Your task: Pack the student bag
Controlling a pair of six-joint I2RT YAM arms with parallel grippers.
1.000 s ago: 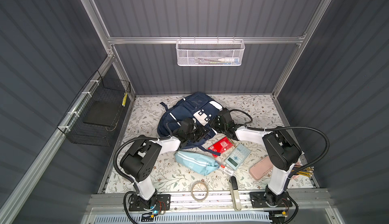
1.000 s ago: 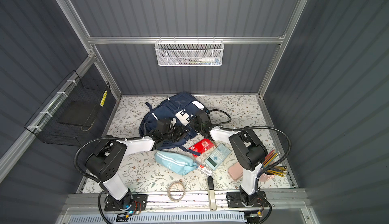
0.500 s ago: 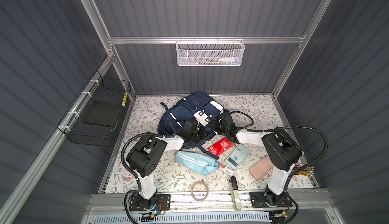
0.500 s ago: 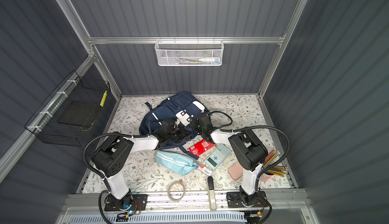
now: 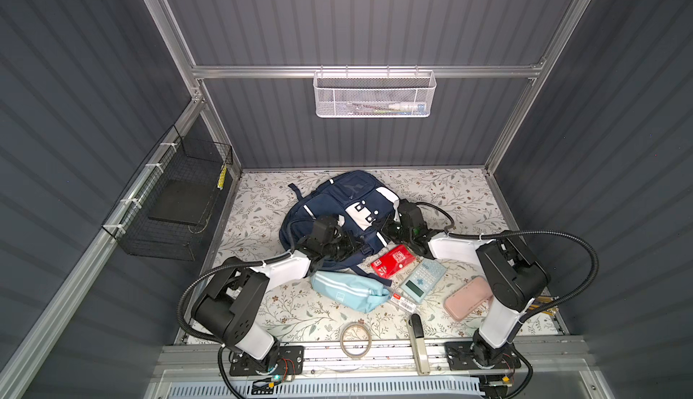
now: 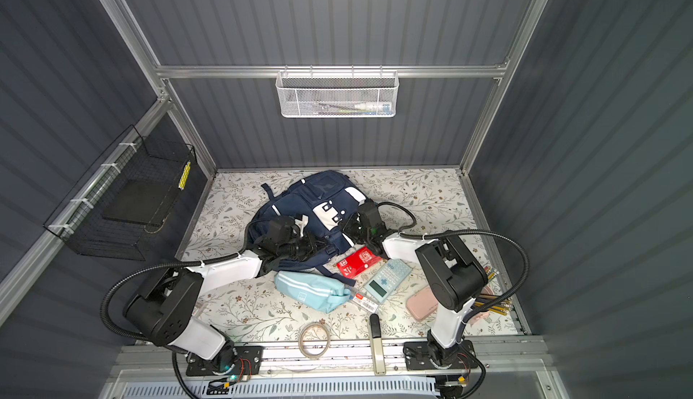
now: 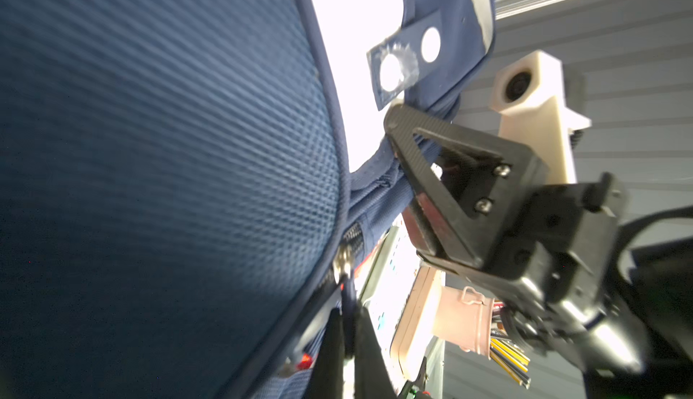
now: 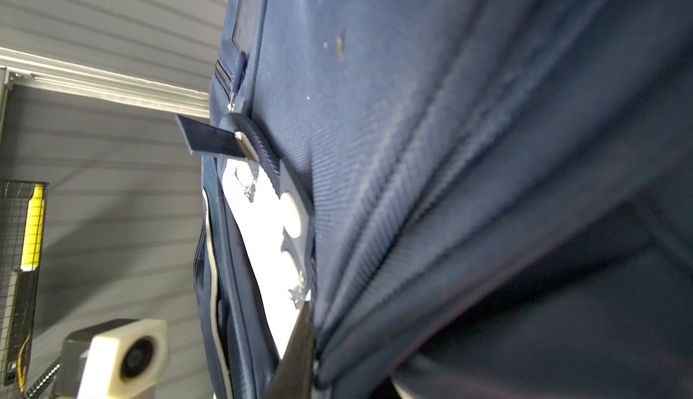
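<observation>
The navy student bag (image 5: 348, 198) (image 6: 318, 198) lies flat on the floral mat, with both grippers at its near edge. My left gripper (image 5: 354, 245) (image 7: 348, 322) is shut on the dark blue zip pull (image 7: 348, 296), which hangs from a metal slider (image 7: 343, 262) at the rim of a mesh pocket. My right gripper (image 5: 388, 228) (image 8: 313, 341) is shut on a fold of bag fabric (image 8: 375, 303) beside the white patch (image 8: 262, 235). In the right wrist view only one of its fingers (image 8: 296, 356) shows. The left wrist view shows that gripper (image 7: 408, 160) pinching the bag's edge.
In front of the bag lie a light blue pouch (image 5: 348, 292), a red box (image 5: 393, 262), a calculator (image 5: 423, 279), a pink pencil case (image 5: 468, 297), a tape roll (image 5: 355, 335) and pencils (image 5: 543, 303). A white mesh basket (image 5: 375, 93) hangs on the back wall. A black wire basket (image 5: 176, 198) hangs on the left wall.
My left gripper has closed on the zip pull and shifted a little along the bag's near edge. The right gripper has kept its hold and barely moved.
</observation>
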